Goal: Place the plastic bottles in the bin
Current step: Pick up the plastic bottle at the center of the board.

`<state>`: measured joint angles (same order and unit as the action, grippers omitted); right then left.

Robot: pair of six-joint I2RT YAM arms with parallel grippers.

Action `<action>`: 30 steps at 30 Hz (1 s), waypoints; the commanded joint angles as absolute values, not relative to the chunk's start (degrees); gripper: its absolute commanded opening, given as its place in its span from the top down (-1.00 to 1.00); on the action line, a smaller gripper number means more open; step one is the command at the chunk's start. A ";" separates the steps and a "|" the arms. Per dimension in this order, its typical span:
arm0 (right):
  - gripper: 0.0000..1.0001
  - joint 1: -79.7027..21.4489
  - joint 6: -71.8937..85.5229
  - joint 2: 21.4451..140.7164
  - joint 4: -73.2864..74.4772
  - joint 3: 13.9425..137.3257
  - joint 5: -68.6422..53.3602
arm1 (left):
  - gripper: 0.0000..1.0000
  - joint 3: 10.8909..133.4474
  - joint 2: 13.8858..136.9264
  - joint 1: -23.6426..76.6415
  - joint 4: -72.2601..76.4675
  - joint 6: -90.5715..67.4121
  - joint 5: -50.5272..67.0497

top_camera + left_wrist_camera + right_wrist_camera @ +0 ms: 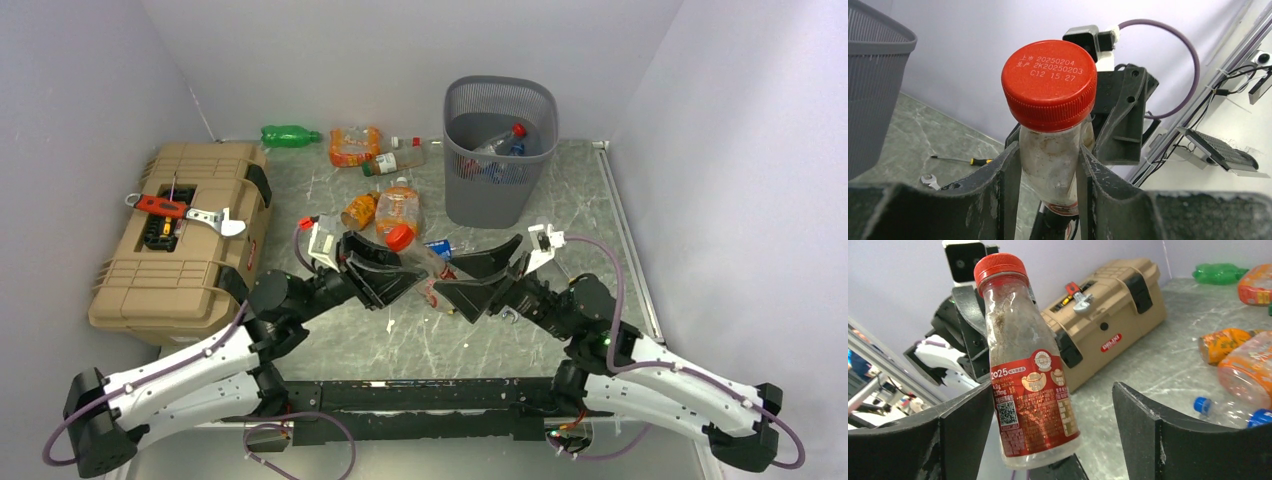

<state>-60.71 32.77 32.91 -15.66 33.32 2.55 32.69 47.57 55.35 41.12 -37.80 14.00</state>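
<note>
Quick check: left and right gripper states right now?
Left gripper: closed on the red-capped bottle, at its neck.
Right gripper: open, fingers either side of that bottle.

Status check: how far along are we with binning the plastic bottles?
Done: a few bottles already lie in the dark grey mesh bin. In hand: the left gripper is clamped on the neck of a red-capped clear bottle with a red label; the right gripper stands open around it. Left: the green bottle, orange bottles, a blue-capped clear bottle and others on the grey marbled table.

Overhead rear view; opposed wrist views share bottle point(1050, 140).
</note>
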 commanded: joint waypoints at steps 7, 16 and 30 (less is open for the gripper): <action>-0.99 -60.64 22.88 36.17 13.55 57.88 3.91 | 1.00 48.89 43.14 55.69 7.66 -21.05 17.34; -0.99 -60.64 18.35 52.74 27.04 76.77 -2.47 | 1.00 64.38 51.41 55.65 -18.57 -13.37 24.63; -0.52 -60.64 17.44 60.34 31.93 83.81 -1.82 | 1.00 64.13 52.82 55.64 -17.10 -13.79 26.46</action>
<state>-60.69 18.33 59.68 29.87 80.93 -1.96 62.52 52.99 55.48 -18.57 -14.41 24.82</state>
